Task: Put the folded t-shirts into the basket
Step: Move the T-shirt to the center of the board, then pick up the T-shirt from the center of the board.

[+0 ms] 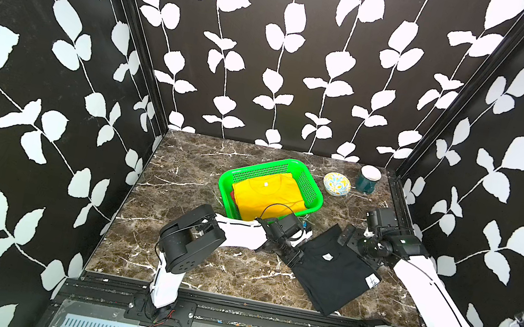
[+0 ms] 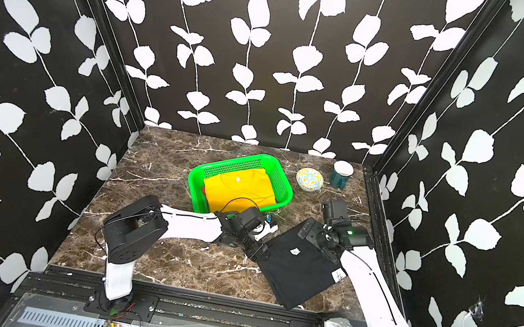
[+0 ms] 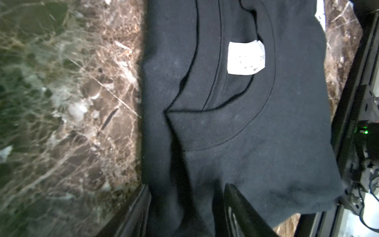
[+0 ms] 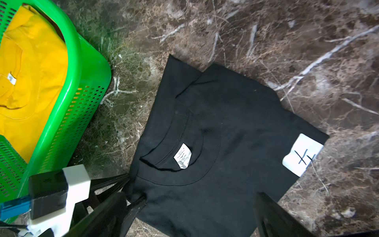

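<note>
The green basket (image 1: 312, 189) (image 2: 195, 178) (image 4: 78, 67) stands mid-table with the yellow t-shirt (image 1: 269, 194) (image 4: 34, 67) on top. A sliver of the dark red t-shirt (image 1: 232, 197) shows under it. In front and to the right, the black t-shirt (image 1: 331, 277) (image 2: 296, 274) (image 3: 246, 127) (image 4: 225, 127) lies flat on the marble. My left gripper (image 1: 296, 262) (image 3: 187, 205) (image 4: 131, 190) sits at its left corner, with a ridge of cloth bunched between the fingers. My right gripper (image 1: 355, 250) (image 4: 188, 215) stands wide open over the shirt's far right edge, nothing pinched.
A patterned bowl (image 1: 337, 184) and a dark green mug (image 1: 368, 179) stand at the back right. A white marked tag (image 1: 373, 281) (image 4: 301, 158) sticks out of the black shirt's right side. The left arm's wrist lies close against the basket's front wall.
</note>
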Available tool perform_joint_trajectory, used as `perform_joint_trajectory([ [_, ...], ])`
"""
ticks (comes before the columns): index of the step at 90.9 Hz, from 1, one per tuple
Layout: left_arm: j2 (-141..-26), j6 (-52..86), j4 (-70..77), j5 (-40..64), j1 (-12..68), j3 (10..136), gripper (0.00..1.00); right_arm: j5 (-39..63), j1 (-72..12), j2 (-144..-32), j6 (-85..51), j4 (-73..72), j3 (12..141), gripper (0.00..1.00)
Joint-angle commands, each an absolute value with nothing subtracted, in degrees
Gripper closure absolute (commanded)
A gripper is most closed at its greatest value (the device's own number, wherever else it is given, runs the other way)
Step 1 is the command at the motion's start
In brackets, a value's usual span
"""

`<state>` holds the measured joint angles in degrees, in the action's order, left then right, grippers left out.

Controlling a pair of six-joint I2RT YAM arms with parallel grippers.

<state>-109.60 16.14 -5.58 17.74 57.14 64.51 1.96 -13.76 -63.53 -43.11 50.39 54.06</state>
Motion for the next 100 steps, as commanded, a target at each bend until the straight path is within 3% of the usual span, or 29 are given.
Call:
perform_joint_trajectory([
  [1, -111.3, 16.2, -10.3, 16.4, 57.0, 65.4, 0.37, 3.3, -13.4, -65.6, -43.1, 50.4, 55.8, 0.02],
  [43, -106.7, 8.6, -18.8, 2.2, 59.1, 69.4, 0.31, 6.1, -13.4, -67.0, -43.1, 50.0, 57.5, 0.02],
  [76, -110.6, 15.0, -9.4, 22.7, 57.6, 66.1, 0.33, 9.2, -13.5, -69.2, -42.2, 49.6, 57.4, 0.01],
  [88, -112.4, 16.2, -9.7, 23.3, 56.6, 65.9, 0.40, 8.8, -13.5, -70.2, -42.0, 49.0, 56.6, 0.02],
  [100, -111.1, 15.7, -9.7, 21.0, 56.6, 66.2, 0.60, 7.9, -13.4, -73.4, -41.7, 48.5, 56.6, 0.01],
])
